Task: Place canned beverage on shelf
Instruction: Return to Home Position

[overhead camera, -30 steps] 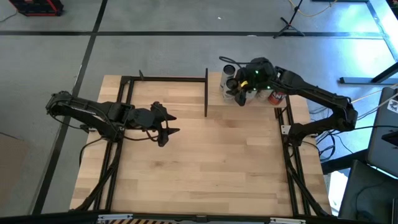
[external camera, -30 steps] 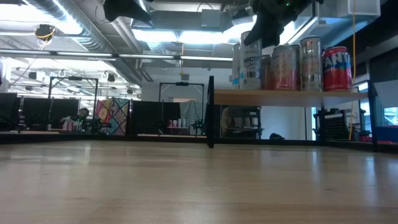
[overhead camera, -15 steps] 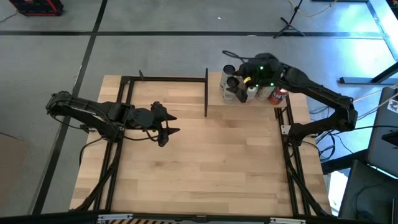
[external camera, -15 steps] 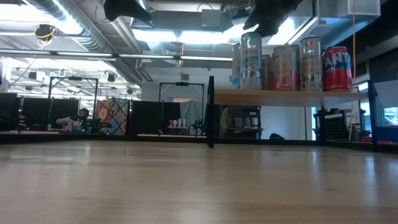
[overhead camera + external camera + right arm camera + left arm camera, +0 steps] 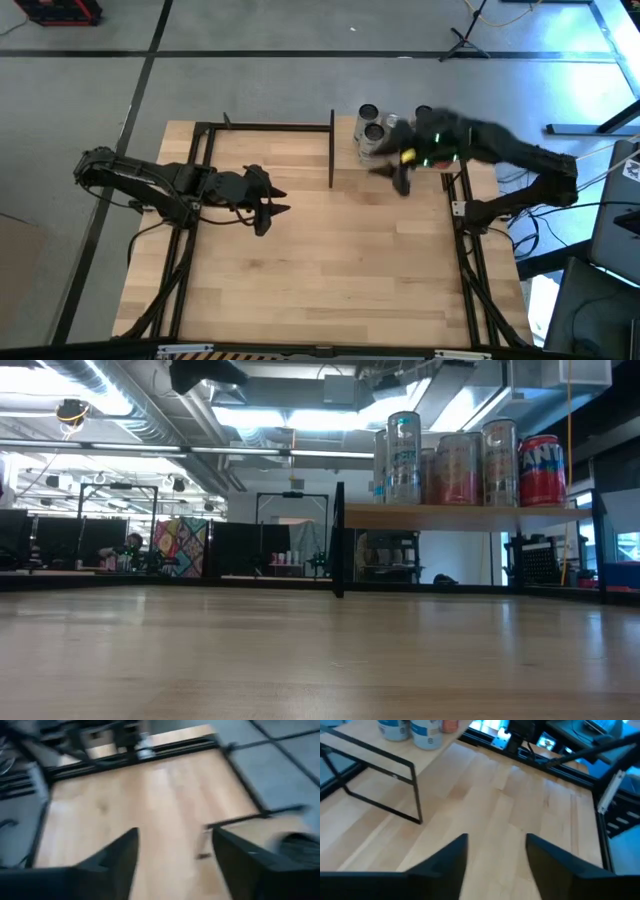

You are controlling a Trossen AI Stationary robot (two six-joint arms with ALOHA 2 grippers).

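The shelf [image 5: 470,516] is a pale board on black posts at the table's far right; it also shows in the high view [image 5: 345,150]. Several cans stand upright on it on their bases: a tall white-and-teal can [image 5: 403,455], two pale cans [image 5: 458,468] and a red can [image 5: 541,468]. My right gripper [image 5: 398,178] is open and empty, just near of the shelf and above the table; its wrist view [image 5: 175,865] shows only tabletop between the fingers. My left gripper [image 5: 272,205] is open and empty over the table's left half.
A black metal frame [image 5: 265,126] runs along the table's far edge, with an upright post [image 5: 331,150] at the shelf's left end. The plank tabletop [image 5: 320,260] stretches between the arms. The room behind shows in the low view.
My right gripper has let go of the tall white-and-teal can, risen off it and swung away from the shelf toward the table's near edge. The can stays upright on the shelf. My left arm has kept still.
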